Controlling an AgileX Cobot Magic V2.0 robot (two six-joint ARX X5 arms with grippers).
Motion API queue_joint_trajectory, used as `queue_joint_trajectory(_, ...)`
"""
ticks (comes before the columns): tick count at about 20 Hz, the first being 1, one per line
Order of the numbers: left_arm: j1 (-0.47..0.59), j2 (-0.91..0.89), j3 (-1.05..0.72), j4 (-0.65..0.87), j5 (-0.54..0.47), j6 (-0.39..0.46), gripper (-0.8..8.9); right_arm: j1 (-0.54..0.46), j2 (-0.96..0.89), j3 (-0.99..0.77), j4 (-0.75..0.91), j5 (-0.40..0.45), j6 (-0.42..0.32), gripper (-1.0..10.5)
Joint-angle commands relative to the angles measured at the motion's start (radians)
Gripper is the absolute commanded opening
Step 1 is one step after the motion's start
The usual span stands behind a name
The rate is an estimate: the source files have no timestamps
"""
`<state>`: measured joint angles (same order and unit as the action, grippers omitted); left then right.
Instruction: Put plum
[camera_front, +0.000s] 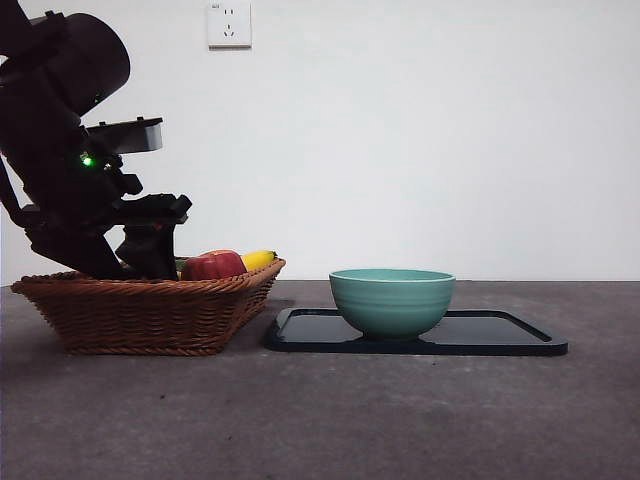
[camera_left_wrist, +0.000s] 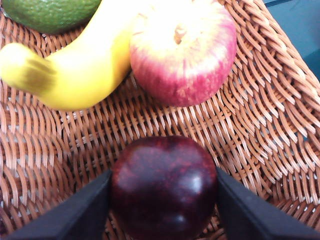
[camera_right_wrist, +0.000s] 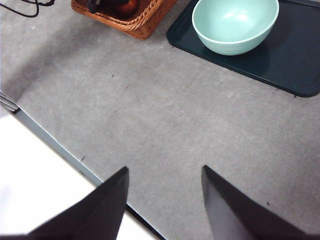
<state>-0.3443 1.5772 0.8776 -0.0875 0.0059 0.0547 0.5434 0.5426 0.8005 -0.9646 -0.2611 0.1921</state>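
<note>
From the front, the plum (camera_left_wrist: 164, 187) is hidden behind the wicker basket (camera_front: 150, 310) rim and the dark arm reaching into it. The left gripper (camera_left_wrist: 164, 200) has its jaws pressed against both sides of the glossy, dark maroon fruit, which sits on the woven floor. Beside it lie a red apple (camera_left_wrist: 182, 50), a smooth banana (camera_left_wrist: 82, 70) and a green fruit (cut off). The right gripper (camera_right_wrist: 165, 200) hangs over the grey bench (camera_right_wrist: 150, 125), jaws spread and empty.

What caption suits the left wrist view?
Left claw brackets the plum in the basket, beside apple and banana.
</note>
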Motion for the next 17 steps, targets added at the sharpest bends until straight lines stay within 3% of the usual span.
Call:
queue_joint_trajectory(1, -0.003, 0.023, 0.006, -0.018, 0.001, 0.009, 3.78, 0.008, 0.002, 0.009, 0.008, 0.0, 0.014, 2.3)
queue_joint_trajectory(10, -0.018, -0.196, 0.012, -0.059, 0.019, -0.022, 3.75, 0.008, 0.002, 0.01, 0.024, 0.004, 0.019, 2.3)
queue_joint_trajectory(17, -0.043, -0.496, 0.012, -0.276, 0.323, -0.06, 3.74, 0.008, 0.002, 0.01, 0.045, 0.011, 0.029, 2.3)
